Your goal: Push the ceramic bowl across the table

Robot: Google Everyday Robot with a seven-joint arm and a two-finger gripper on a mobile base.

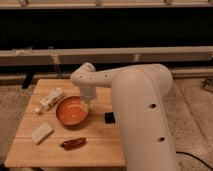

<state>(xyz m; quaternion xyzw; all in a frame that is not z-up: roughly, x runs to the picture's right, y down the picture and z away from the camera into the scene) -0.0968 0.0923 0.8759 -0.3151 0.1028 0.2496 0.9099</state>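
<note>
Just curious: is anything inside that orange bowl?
No, the ceramic bowl shows only bare orange glaze inside; the gripper is at its far right rim.

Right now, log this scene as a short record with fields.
surface: wooden table
target: ceramic bowl, orange-red, upright, near table centre
gripper: gripper low at the bowl's right rim, mostly hidden by the arm
left of bowl: white bottle lying on its side
front left: pale block
front: dark brown packet
right of bowl: small black object
</note>
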